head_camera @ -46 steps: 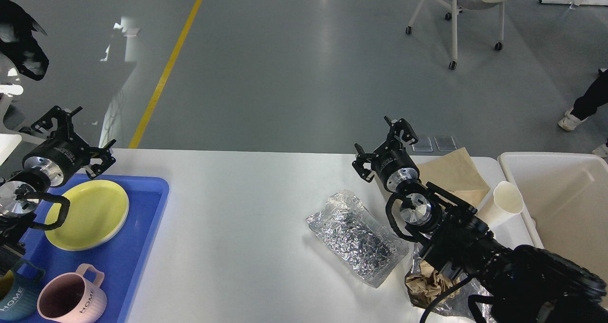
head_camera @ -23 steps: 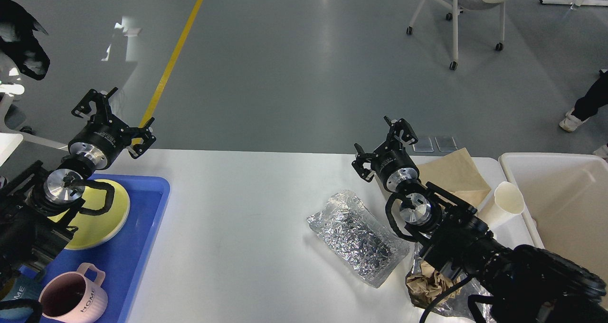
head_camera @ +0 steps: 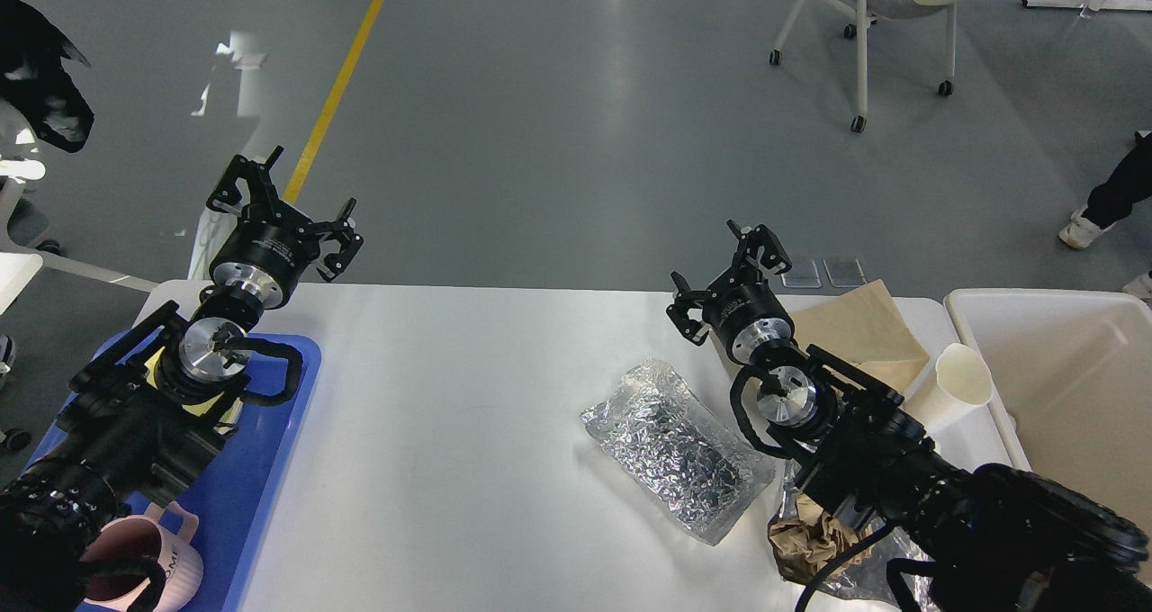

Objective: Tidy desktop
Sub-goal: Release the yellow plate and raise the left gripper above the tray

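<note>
The desktop (head_camera: 468, 468) fills the lower part of the head view, white and matte, with a blue tray (head_camera: 270, 450) on its left end and a cream bin (head_camera: 1071, 369) just off its right end. The left gripper (head_camera: 286, 200) hangs above the desktop's far left corner, jaws spread wide and holding nothing; its arm crosses the tray, hiding most of a yellow plate (head_camera: 157, 360), and a pink mug (head_camera: 148, 558) sits near the tray's front. The right gripper (head_camera: 724, 274) hovers over the far right part — jaws also spread, empty. Between the arms lies a crinkled foil bag (head_camera: 670, 445); beside the right arm are brown paper (head_camera: 859, 328), a white paper cup (head_camera: 958, 382) on its side and crumpled brown paper (head_camera: 810, 540).
</note>
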Action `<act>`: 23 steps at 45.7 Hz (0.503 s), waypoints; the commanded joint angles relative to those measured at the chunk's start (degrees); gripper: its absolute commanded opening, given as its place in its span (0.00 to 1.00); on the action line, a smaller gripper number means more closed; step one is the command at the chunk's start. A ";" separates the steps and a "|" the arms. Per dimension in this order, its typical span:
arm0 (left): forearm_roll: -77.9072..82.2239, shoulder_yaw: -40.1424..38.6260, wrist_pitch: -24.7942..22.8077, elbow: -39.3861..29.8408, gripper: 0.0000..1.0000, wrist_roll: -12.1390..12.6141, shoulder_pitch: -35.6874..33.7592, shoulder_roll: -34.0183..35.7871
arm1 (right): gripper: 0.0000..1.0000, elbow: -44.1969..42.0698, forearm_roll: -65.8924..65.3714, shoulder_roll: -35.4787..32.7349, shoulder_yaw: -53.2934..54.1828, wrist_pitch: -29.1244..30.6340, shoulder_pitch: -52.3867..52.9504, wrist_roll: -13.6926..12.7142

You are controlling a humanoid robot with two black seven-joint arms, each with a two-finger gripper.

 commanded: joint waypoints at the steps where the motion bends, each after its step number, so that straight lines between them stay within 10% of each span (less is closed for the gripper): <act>1: -0.01 -0.19 -0.15 0.26 0.97 -1.10 2.44 -1.58 | 1.00 0.00 0.00 -0.01 -0.01 0.00 0.00 0.00; 23: -0.27 -0.89 -0.33 2.99 0.98 -1.19 3.94 -4.57 | 1.00 0.00 0.00 -0.01 -0.01 0.00 0.00 0.00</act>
